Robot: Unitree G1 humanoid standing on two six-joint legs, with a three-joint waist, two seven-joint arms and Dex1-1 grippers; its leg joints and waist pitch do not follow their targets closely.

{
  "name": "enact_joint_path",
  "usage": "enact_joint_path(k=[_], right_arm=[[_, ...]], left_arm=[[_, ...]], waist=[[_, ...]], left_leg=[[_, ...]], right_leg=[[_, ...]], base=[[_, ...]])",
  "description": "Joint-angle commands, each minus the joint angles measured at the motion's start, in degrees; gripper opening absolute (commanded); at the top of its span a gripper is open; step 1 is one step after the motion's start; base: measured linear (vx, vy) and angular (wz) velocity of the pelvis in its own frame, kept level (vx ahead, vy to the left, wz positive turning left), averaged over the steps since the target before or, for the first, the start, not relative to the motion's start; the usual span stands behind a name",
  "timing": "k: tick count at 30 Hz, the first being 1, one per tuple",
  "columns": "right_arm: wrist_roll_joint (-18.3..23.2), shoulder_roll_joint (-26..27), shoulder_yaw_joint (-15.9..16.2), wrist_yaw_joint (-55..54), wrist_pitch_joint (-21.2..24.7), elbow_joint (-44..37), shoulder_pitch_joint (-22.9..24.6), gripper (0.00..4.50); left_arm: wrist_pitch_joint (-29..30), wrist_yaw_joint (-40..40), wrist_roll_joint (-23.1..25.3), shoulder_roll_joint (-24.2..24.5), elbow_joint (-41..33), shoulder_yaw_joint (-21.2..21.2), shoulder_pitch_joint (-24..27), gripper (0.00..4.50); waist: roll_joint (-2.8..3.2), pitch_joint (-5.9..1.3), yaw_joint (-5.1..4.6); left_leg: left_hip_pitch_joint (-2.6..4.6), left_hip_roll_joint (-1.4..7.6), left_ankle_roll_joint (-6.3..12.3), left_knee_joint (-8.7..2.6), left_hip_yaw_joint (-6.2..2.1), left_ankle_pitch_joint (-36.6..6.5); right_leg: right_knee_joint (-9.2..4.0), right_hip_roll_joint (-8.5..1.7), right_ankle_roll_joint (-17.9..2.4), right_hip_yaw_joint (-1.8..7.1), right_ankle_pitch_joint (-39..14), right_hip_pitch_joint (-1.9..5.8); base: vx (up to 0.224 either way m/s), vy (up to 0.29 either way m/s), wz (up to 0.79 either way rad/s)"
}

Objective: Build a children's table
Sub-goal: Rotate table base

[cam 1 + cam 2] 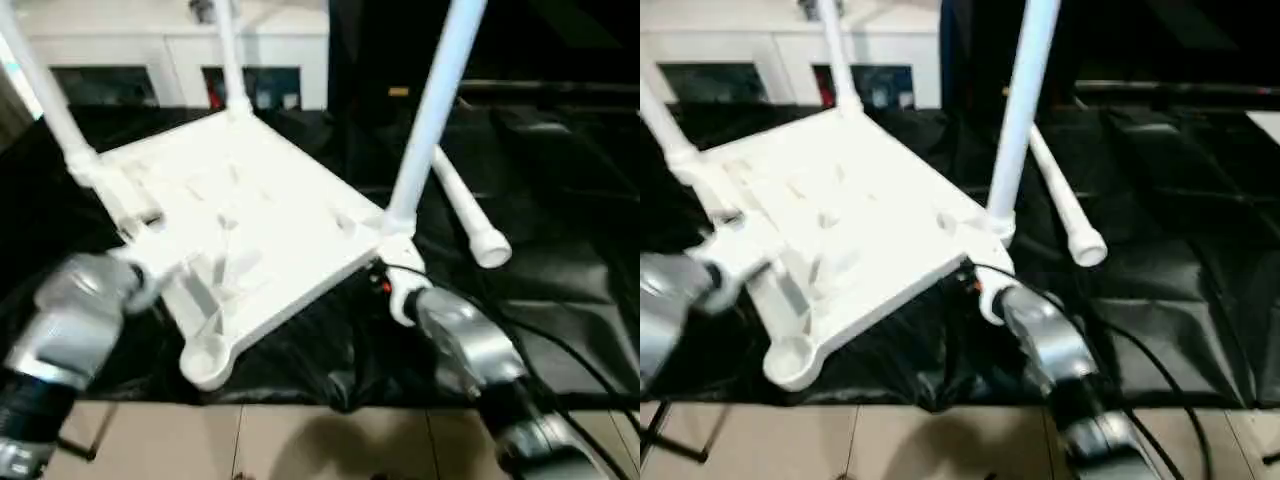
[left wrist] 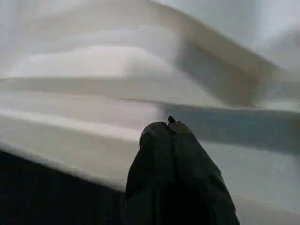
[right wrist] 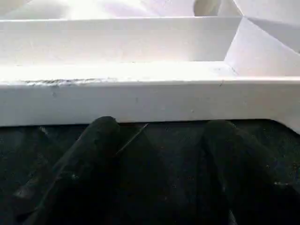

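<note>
The children's table (image 1: 250, 230) lies upside down in the middle of the head views, ribbed underside up, on a black sheet (image 1: 560, 290) spread over the surface. Three legs stand up out of corner sockets: one at the upper left (image 1: 45, 95), one at the far corner (image 1: 228, 55), one at the right corner (image 1: 430, 120). The near corner socket (image 1: 205, 360), low and left of centre, is empty. The fourth leg (image 1: 465, 215) lies loose on the sheet at right of centre, its long axis running from behind the right standing leg down towards the lower right, flared end nearest the camera.

The right gripper (image 3: 159, 140) sits just under the tabletop's near right edge, fingers (image 3: 93, 150) apart, holding nothing, the white rim straight ahead of it. The left gripper (image 2: 166, 136) is pressed shut, empty, its tip against or just beside the ribbed left side; contact I cannot make out.

By my reckoning the next job is the tabletop itself. The loose leg lies to the right of the tabletop, so the right arm (image 1: 470, 345) is clearly the nearer, while the empty socket lies across towards the left arm (image 1: 75, 320).

A white cabinet (image 1: 170, 60) stands along the top.
</note>
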Motion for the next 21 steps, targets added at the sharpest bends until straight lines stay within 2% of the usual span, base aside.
enact_joint_path(k=[1, 3, 5, 7, 8, 10, 11, 13, 14, 15, 18, 21], right_arm=[[-0.44, -0.10, -0.49, -0.53, -1.18, 1.43, -1.12, 2.96], [-0.22, 0.48, -1.33, -1.47, -2.65, 5.58, -3.74, 2.84], [-0.24, 0.60, -1.49, -1.70, -3.08, 6.64, -4.43, 2.64], [-0.40, 1.19, -2.29, -2.75, -4.97, 11.53, -7.40, 2.53], [-0.45, 1.30, -2.38, -2.84, -5.25, 12.27, -7.87, 2.45], [-0.61, 1.55, -2.52, -2.99, -5.89, 13.90, -8.91, 2.34], [-0.69, 1.74, -2.55, -3.04, -6.47, 15.14, -9.72, 2.20], [-0.77, 1.98, -2.51, -2.80, -7.38, 16.81, -10.67, 2.07], [-0.86, 2.03, -2.45, -2.70, -7.77, 17.48, -11.04, 2.01], [-0.89, 2.09, -2.35, -2.50, -8.03, 17.95, -11.30, 1.84], [-1.02, 2.28, -2.14, -2.30, -8.86, 19.27, -11.84, 1.64], [-1.17, 2.45, -2.28, -2.20, -9.71, 20.51, -12.24, 1.39]], left_arm=[[-0.43, -1.60, -0.44, 0.45, 0.79, -1.52, 0.60, 0.00], [-0.70, -4.14, -1.91, 0.09, 0.22, -3.04, 1.02, 0.00], [-0.88, -4.99, -2.55, -0.09, -0.18, -3.34, 1.13, 0.00], [-1.48, -9.94, -6.37, -0.89, -3.96, -4.72, 1.48, 0.00], [-1.67, -10.82, -6.98, -1.04, -4.67, -5.01, 1.49, 0.00], [-1.88, -12.67, -8.37, -1.55, -6.25, -5.68, 1.40, 0.00], [-1.73, -13.43, -9.22, -2.37, -6.96, -6.07, 1.01, 0.00], [-2.06, -14.28, -10.28, -3.52, -7.53, -6.50, 0.45, 0.00], [-1.91, -14.42, -10.66, -4.16, -7.69, -6.66, 0.10, 0.00], [-2.23, -14.69, -11.19, -5.17, -7.66, -7.03, -0.40, 0.00], [-2.63, -13.67, -11.58, -8.59, -6.37, -7.78, -2.48, 0.00], [-3.36, -13.07, -11.25, -9.80, -4.72, -8.24, -3.64, 0.00]], waist=[[0.65, -3.79, -0.07], [0.66, -3.86, -0.30], [0.46, -3.71, -0.45], [0.22, -3.78, -0.42], [0.36, -3.75, -0.30], [0.45, -3.64, -0.43], [0.01, -3.67, -0.52], [0.23, -3.87, -0.46], [-0.34, -3.86, -0.67], [-0.17, -3.98, -0.57], [-0.24, -4.14, -0.59], [-0.38, -4.09, -0.60]], left_leg=[[-0.03, 0.63, 0.81, -4.28, -0.27, -11.93], [0.06, 0.68, 0.54, -4.26, -0.33, -12.39], [-0.08, 0.55, 0.55, -4.21, -0.31, -12.92], [0.02, 0.63, 0.61, -4.18, -0.33, -13.18], [0.14, 0.71, 0.52, -4.18, -0.29, -12.83], [0.11, 0.72, 0.50, -4.20, -0.24, -13.36], [0.10, 0.76, 0.56, -4.18, -0.18, -13.18], [-0.02, 0.67, 0.68, -4.04, -0.14, -11.60], [-0.30, 0.64, 0.93, -4.07, -0.12, -11.01], [-0.35, 0.62, 1.15, -3.98, -0.13, -9.99], [-0.49, 0.60, 2.09, -3.72, 0.06, -7.39], [-0.63, 0.52, 2.44, -3.66, 0.09, -7.64]], right_leg=[[-3.37, -2.81, -11.20, 2.84, -15.65, 3.39], [-3.47, -2.85, -11.02, 2.89, -16.47, 3.40], [-3.50, -2.75, -11.03, 2.88, -17.66, 3.44], [-3.62, -3.02, -10.74, 2.94, -19.49, 3.40], [-3.62, -3.05, -11.21, 3.02, -19.54, 3.27], [-3.48, -2.78, -11.30, 3.00, -18.90, 3.24], [-3.45, -2.75, -11.23, 3.02, -18.71, 3.25], [-3.08, -2.72, -11.67, 3.06, -16.73, 3.40], [-3.03, -2.67, -11.73, 3.07, -16.19, 3.58], [-2.89, -2.76, -11.78, 3.06, -15.76, 3.69], [-2.67, -2.68, -12.53, 3.14, -13.12, 3.76], [-2.75, -2.72, -12.58, 3.06, -13.70, 3.86]], base=[[0.000, 0.000, 0.00], [0.000, 0.000, 0.00], [0.000, 0.000, 0.00], [0.000, 0.000, 0.00], [0.000, 0.000, 0.00], [0.000, 0.000, 0.00], [0.000, 0.000, 0.00], [0.000, 0.000, 0.00], [0.000, 0.000, 0.00], [0.000, 0.000, 0.00], [0.000, 0.000, 0.00], [0.000, 0.000, 0.00]])
